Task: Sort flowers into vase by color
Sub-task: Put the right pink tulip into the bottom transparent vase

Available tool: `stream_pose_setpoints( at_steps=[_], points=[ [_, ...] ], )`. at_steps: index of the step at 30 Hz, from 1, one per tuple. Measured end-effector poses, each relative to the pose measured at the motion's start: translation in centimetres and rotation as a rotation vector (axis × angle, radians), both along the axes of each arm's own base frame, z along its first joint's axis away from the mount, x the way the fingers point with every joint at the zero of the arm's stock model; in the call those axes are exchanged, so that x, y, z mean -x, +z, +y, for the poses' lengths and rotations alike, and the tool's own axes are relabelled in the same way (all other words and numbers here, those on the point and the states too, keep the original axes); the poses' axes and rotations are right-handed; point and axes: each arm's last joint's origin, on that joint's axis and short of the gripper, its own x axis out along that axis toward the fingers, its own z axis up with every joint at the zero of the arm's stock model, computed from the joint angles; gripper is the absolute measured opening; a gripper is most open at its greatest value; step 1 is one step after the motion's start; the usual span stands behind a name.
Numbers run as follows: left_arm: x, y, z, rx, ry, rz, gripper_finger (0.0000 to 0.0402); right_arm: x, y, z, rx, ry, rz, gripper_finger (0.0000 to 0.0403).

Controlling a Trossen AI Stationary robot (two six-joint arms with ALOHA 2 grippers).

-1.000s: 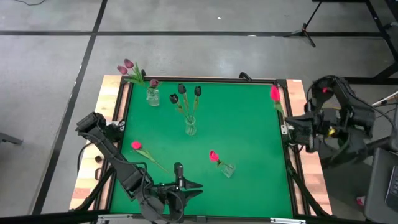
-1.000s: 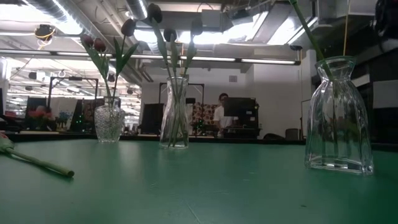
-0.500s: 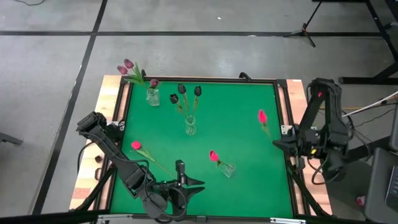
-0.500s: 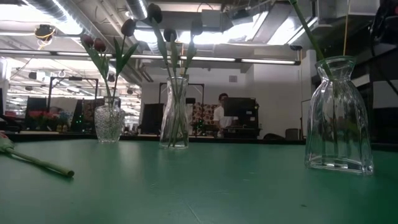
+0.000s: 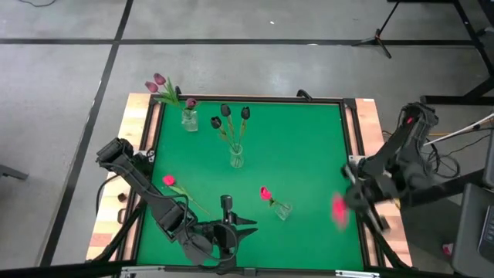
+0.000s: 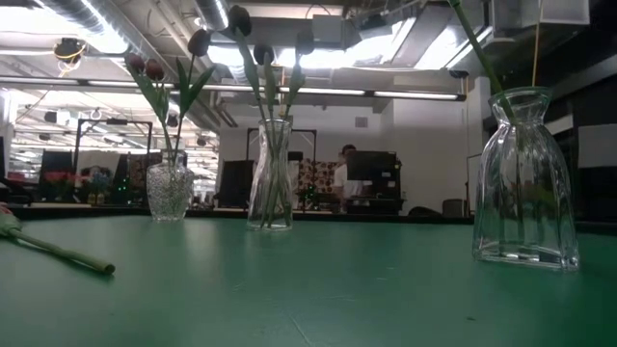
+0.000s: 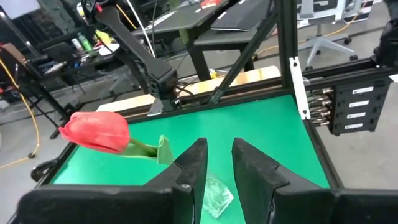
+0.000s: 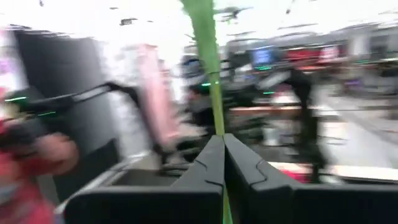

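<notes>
The right gripper (image 8: pixel 222 163) is clamped on a pink tulip's stem (image 8: pixel 211 68), carrying it over the tabletop's right edge (image 5: pixel 356 154), its head (image 5: pixel 338 207) just right of the pink vase (image 5: pixel 281 209) it probably belongs in. The left gripper (image 7: pixel 217 163), jaws partly apart and empty, waits at the front edge. One more pink tulip (image 5: pixel 169 181) lies loose near the left edge. The purple vase (image 5: pixel 189 120) and dark vase (image 5: pixel 236 157) stand well clear at the back.
</notes>
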Motion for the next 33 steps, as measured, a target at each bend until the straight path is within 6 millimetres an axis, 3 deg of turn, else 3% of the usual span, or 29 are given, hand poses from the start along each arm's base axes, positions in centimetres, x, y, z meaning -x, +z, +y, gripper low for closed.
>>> stream_pose_setpoints(
  at_steps=[3, 8, 15, 22, 27, 33],
  points=[
    [0.3, 0.0, -0.4, 0.011, -0.009, -0.002, 0.0072, 0.0, 0.0, -1.5, 0.043, -0.072, -0.016, 0.0],
    [1.1, -0.2, -1.1, -0.011, -0.029, 0.021, 0.0072, 0.3, -2.1, -1.9, 0.184, -0.106, -0.201, 0.0],
    [1.2, -0.3, -1.3, -0.007, -0.026, 0.02, 0.0073, 2.1, -6.7, -4.2, 0.081, -0.165, -0.42, 0.0],
    [1.0, -0.3, -0.9, -0.002, -0.013, 0.019, 0.0073, 2.8, -10.3, -4.8, 0.035, -0.146, -0.501, 0.0],
    [0.8, -0.3, -0.7, 0.013, -0.002, 0.016, 0.0073, 1.9, -11.9, -4.5, 0.039, -0.152, -0.516, 0.0],
    [0.8, -0.3, -0.7, 0.013, -0.002, 0.016, 0.0073, -0.8, -13.5, -4.5, 0.019, -0.187, -0.465, 0.0]
  ],
)
